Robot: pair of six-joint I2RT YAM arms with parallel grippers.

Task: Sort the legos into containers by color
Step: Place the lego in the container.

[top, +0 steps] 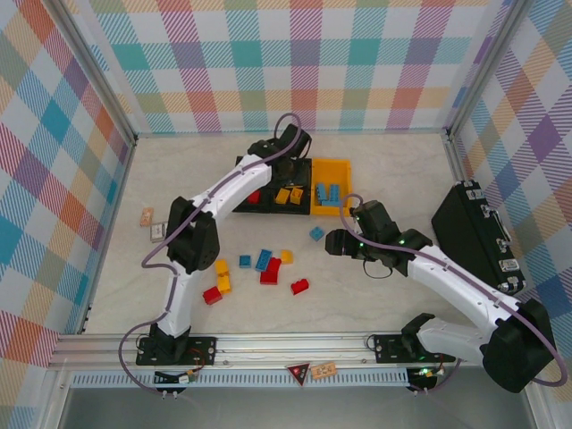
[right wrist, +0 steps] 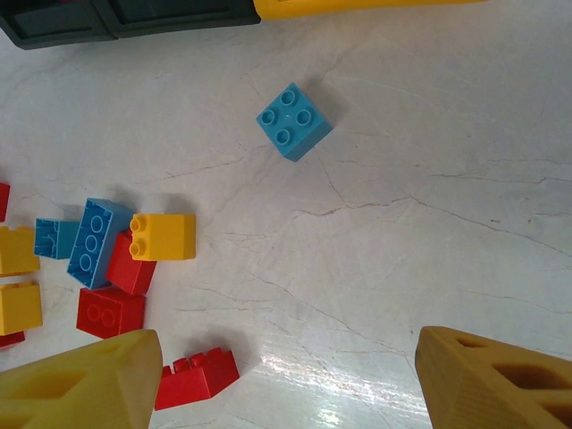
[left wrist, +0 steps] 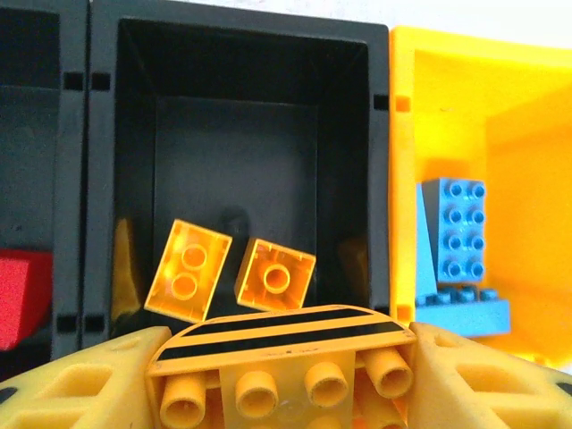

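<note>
Yellow striped lego [left wrist: 281, 326] clenched in L gripper [left wrist: 284, 371] above mid black bin [left wrist: 250, 152] of 3 containers [top: 312, 198], w/ 2 yellow legos [left wrist: 188, 268] inside. Yellow bin [left wrist: 527, 161] at 3 o'clock: 3 blue legos [left wrist: 456, 228]. Black bin at 9 [left wrist: 36, 161]: 1 red lego [left wrist: 20, 290]. R gripper [right wrist: 288, 349] fingers apart, empty; 1 blue lego [right wrist: 293, 121] at its 12.

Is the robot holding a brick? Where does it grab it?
Left gripper pinches a yellow black-striped plastic brick by its two ends; right gripper is open, holding nothing.
</note>
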